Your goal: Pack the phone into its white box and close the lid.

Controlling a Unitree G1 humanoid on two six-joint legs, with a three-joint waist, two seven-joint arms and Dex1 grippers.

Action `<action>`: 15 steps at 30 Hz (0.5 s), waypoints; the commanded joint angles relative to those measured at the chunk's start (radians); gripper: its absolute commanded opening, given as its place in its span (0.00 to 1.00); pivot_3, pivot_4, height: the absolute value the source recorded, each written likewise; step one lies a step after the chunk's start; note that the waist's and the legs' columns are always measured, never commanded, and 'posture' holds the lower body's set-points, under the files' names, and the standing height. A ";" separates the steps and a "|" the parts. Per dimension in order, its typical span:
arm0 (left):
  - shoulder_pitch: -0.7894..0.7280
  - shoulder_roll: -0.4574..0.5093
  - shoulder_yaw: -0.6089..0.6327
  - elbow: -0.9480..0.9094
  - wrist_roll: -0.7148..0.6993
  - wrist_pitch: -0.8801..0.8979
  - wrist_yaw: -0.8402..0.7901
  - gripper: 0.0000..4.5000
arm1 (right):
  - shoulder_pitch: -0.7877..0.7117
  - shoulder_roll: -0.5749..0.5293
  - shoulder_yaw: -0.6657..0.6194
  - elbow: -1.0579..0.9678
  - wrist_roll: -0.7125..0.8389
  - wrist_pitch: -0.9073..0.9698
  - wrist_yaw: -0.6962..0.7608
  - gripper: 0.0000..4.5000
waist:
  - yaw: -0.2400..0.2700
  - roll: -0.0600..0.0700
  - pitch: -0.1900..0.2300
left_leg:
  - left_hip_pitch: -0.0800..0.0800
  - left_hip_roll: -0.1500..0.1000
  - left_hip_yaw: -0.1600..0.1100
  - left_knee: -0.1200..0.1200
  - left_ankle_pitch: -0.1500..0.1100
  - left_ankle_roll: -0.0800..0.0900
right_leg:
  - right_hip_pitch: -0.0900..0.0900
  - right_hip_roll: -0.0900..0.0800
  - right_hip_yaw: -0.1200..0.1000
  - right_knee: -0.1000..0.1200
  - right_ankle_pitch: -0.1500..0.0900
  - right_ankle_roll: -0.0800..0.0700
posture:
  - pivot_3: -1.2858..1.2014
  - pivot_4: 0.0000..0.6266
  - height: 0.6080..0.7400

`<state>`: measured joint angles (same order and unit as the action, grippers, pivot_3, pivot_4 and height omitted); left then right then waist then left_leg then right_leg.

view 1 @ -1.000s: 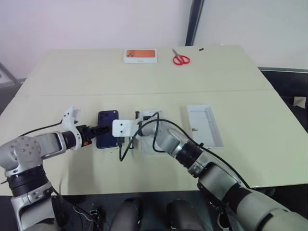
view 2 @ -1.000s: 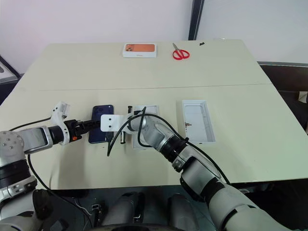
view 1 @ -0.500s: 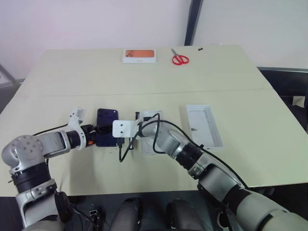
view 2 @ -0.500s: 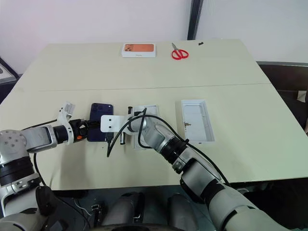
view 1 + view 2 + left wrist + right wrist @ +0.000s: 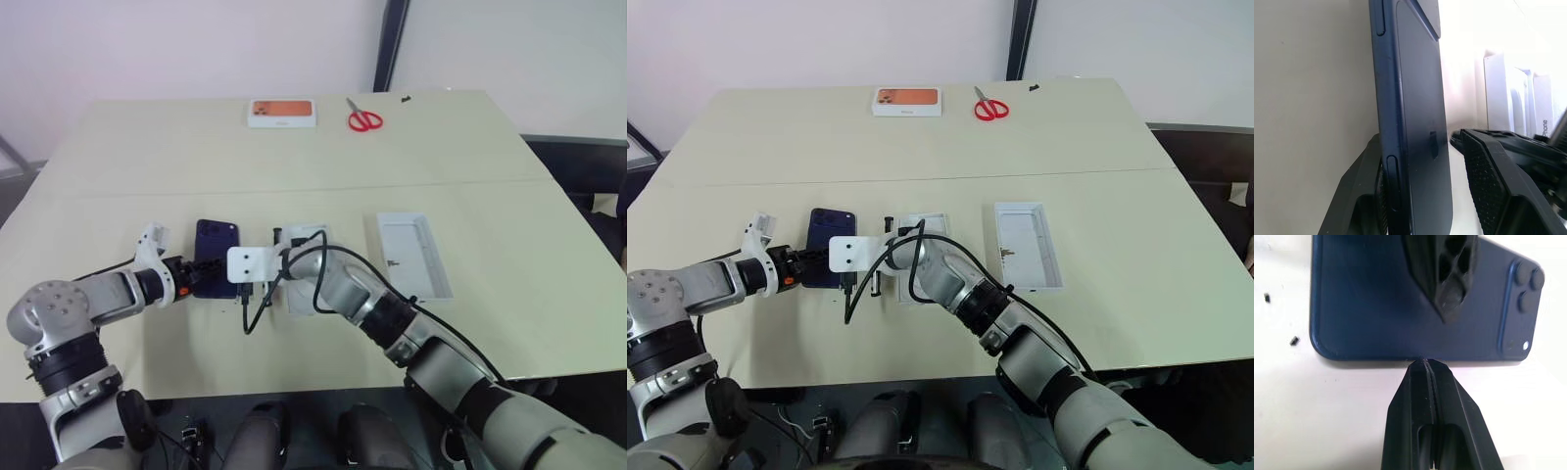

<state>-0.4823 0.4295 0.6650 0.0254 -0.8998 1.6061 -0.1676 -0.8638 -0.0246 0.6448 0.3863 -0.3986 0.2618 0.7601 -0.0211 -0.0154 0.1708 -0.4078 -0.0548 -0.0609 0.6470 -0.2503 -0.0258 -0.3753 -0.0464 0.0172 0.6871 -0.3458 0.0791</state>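
Navy-blue and flat, the phone [image 5: 217, 271] is lying back-up on the worktop [image 5: 294, 176], and both arms are working at it, probably because a slab this thin offers no edge to pinch from above. Left end effector [image 5: 1425, 191] is sitting astride the phone's long side: one finger [image 5: 1364, 196] is pressing the near side rail, the other finger [image 5: 1488, 181] is standing just apart over the back, so the jaws are partly open and closing in rather than gripping firmly yet. Right end effector [image 5: 1425, 363] is clenched tight on nothing, its joined tips touching the phone's opposite long edge, seemingly bracing it so it is not sliding away while the left one is squeezing.

Just beyond the right end effector, on its far side from the phone, the white box [image 5: 307, 264] is waiting, mostly hidden by the arm; the lid [image 5: 413, 253] is lying open-side up well apart to that arm's outer side. Packing is not yet begun: the phone is still outside the box
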 commanded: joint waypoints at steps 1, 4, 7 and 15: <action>0.000 -0.005 0.052 -0.013 -0.035 0.008 0.017 0.38 | 0.005 -0.019 -0.022 -0.117 0.004 0.029 0.024 0.00 | 0.000 0.000 0.000 | 0.000 0.000 0.000 0.000 0.000 0.000 | 0.000 0.000 0.000 0.000 0.000 0.000 | 0.52 0.24 1.00; 0.001 -0.011 0.060 -0.018 -0.047 0.008 0.031 0.10 | 0.017 -0.049 -0.042 -0.209 0.016 0.070 0.048 0.00 | 0.003 0.000 0.000 | 0.000 0.000 0.000 0.000 0.000 0.000 | 0.000 0.000 0.000 0.000 0.000 0.000 | 0.52 0.24 1.00; 0.000 -0.013 0.058 -0.043 -0.077 0.008 0.046 0.01 | 0.051 -0.087 -0.090 -0.316 0.057 0.137 0.085 0.00 | 0.002 0.000 0.000 | 0.000 0.000 0.000 0.000 0.000 0.000 | 0.000 0.000 0.000 0.000 0.000 0.000 | 0.52 0.24 1.00; -0.045 -0.079 0.051 -0.119 -0.290 0.008 0.146 0.01 | 0.195 -0.297 -0.247 -0.605 0.224 0.209 0.215 0.00 | 0.010 -0.002 0.001 | -0.001 0.000 0.000 0.000 0.000 0.000 | 0.001 0.000 0.000 -0.002 0.000 0.000 | 0.52 0.24 1.00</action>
<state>-0.4911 0.3531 0.7021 -0.0460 -1.1061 1.6061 -0.0387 -0.6640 -0.3137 0.4420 -0.1450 -0.2146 0.4729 0.9538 -0.0112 -0.0176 0.1718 -0.4092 -0.0549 -0.0611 0.6475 -0.2508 -0.0252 -0.3736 -0.0469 0.0170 0.6850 -0.3457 0.0793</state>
